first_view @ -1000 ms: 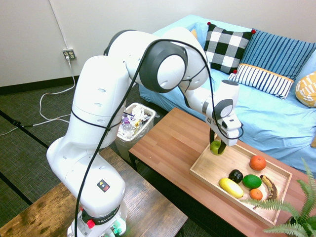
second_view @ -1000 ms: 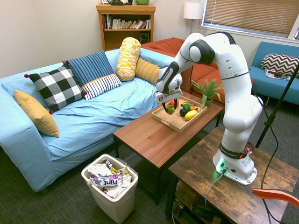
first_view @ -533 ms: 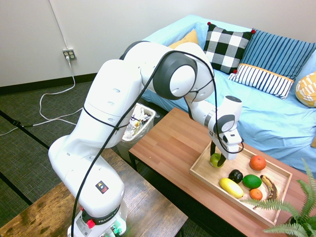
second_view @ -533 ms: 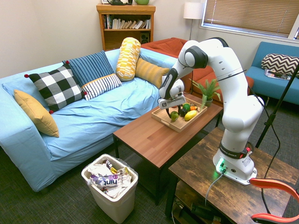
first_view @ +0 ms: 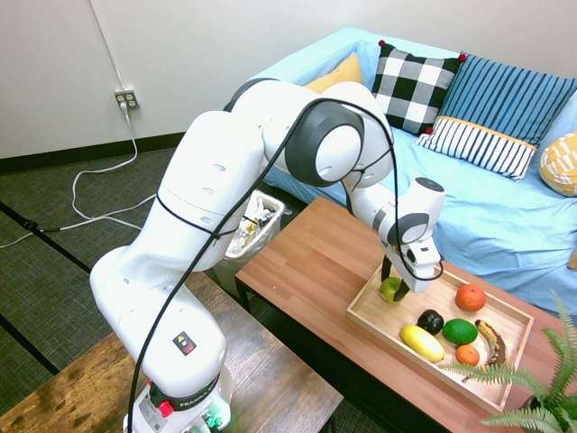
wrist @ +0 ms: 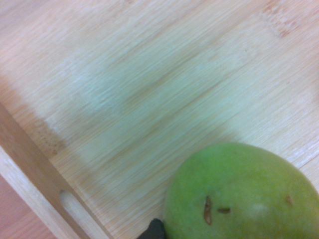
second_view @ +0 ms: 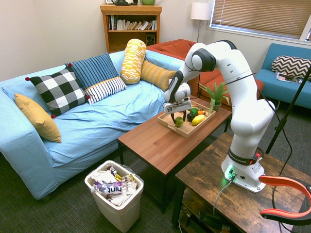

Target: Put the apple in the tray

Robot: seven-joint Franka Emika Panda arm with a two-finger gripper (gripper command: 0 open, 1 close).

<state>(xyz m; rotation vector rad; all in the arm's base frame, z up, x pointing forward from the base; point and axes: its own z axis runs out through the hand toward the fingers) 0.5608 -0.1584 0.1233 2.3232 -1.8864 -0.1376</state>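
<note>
Living-room setting: a brown wooden coffee table (first_view: 311, 257) stands before a light blue sofa (second_view: 92, 124). On it rests the large shallow light-wood tray (first_view: 389, 327). The white arm's two-finger gripper (first_view: 394, 287) points straight down, its fingers pinching the small round yellow-green apple (first_view: 390, 290) low over the tray's near corner; whether it touches the floor cannot be told. Further along the tray lie a round orange fruit (first_view: 470, 297), a dark green fruit (first_view: 460, 331) and a yellow oblong fruit (first_view: 421, 343).

apple (first_view: 391, 290): small, round, shiny yellow-green, low in the tray's near corner
tray (first_view: 505, 361): shallow rectangular light wood, on the table
</note>
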